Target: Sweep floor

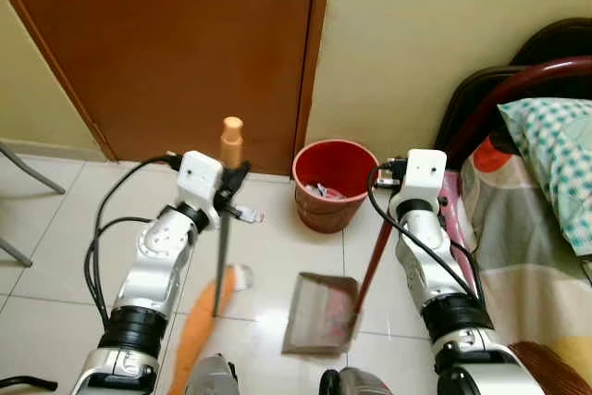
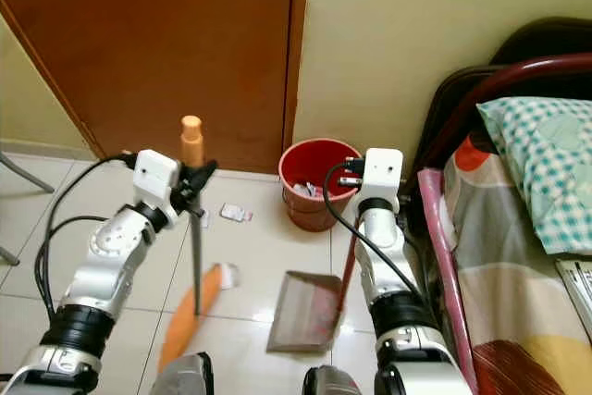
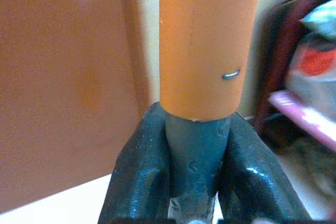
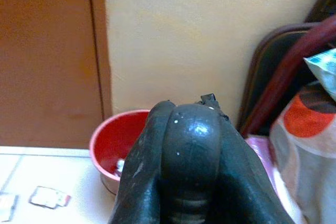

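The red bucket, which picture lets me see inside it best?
The left eye view: the red bucket sits whole by the wall, scraps visible inside. The right eye view shows it too, partly behind the right arm's cable. The right wrist view catches part of it behind the fingers.

I see a red bucket (image 1: 335,182), an orange-tipped grey broom handle (image 1: 225,219), a brown door (image 1: 185,43), and a teal-checked pillow (image 1: 553,164).

Soft, even indoor light fills the head views, which are fairly sharp with mild softness. The glossy floor tiles (image 1: 277,265) carry pale glare at lower centre. The left wrist view is blurred, especially its right edge; the broom handle (image 3: 202,45) up close looks soft.
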Controlling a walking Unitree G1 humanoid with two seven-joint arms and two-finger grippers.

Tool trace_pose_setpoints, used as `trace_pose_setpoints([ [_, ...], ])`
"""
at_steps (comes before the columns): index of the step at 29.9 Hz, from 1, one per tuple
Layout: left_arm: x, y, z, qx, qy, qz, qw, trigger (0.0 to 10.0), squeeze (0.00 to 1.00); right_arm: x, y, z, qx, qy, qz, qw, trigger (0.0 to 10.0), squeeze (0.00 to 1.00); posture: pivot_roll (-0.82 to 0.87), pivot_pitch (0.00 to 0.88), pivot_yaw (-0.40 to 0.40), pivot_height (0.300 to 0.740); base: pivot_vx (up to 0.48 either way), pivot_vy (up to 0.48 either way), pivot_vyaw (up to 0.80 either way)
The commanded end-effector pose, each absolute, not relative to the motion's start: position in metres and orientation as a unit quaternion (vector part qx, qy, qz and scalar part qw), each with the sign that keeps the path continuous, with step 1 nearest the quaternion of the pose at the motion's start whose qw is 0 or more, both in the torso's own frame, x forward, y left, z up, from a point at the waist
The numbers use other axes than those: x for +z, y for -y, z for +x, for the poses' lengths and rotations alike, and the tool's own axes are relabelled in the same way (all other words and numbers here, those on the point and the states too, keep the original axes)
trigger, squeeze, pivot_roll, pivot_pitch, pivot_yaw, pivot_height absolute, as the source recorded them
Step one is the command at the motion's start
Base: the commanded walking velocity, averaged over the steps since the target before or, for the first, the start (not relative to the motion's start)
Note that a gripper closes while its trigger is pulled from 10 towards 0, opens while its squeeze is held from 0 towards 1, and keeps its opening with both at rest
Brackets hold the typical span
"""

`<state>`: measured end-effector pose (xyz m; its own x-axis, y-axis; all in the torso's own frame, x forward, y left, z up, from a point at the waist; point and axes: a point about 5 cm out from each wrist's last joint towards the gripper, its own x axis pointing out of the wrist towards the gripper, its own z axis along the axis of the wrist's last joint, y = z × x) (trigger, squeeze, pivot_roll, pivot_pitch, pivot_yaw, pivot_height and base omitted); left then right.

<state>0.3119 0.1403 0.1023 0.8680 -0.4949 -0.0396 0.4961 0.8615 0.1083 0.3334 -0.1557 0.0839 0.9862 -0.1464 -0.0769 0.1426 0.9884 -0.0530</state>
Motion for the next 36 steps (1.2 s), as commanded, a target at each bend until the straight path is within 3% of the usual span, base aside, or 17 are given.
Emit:
trace_pose_setpoints([
  [1,0.114,-0.119,0.306,-0.322,0.025,0.025,0.946,10.0,0.0,0.086,0.156,0.337,-0.083,-0.037,-0.032,0.995,10.0,0.0,0.08,0.096,-0.043,0.74,0.0,0.0,0.0],
  [7,0.121,-0.093,0.295,-0.403,0.029,-0.006,0.915,10.0,0.0,0.081,0.152,0.337,-0.09,-0.047,-0.053,0.993,10.0,0.0,0.08,0.096,-0.042,0.74,0.0,0.0,0.0],
  [15,0.141,-0.084,0.296,-0.408,0.053,-0.084,0.908,10.0,0.0,0.078,0.15,0.338,-0.089,-0.048,-0.056,0.993,10.0,0.0,0.08,0.096,-0.041,0.74,0.0,0.0,0.0],
  [25,0.159,-0.141,0.323,-0.248,0.091,-0.133,0.955,10.0,0.0,0.077,0.151,0.339,-0.087,-0.051,-0.054,0.993,10.0,0.0,0.07,0.096,-0.046,0.74,0.0,0.0,0.0],
  [29,0.161,-0.173,0.327,-0.186,0.098,-0.1,0.972,10.0,0.0,0.076,0.152,0.339,-0.086,-0.052,-0.053,0.993,10.0,0.0,0.07,0.096,-0.048,0.74,0.0,0.0,0.0],
  [36,0.153,-0.203,0.322,-0.15,0.082,-0.044,0.984,10.0,0.0,0.077,0.158,0.338,-0.089,-0.05,-0.051,0.994,10.0,0.0,0.07,0.095,-0.047,0.74,0.0,0.0,0.0],
])
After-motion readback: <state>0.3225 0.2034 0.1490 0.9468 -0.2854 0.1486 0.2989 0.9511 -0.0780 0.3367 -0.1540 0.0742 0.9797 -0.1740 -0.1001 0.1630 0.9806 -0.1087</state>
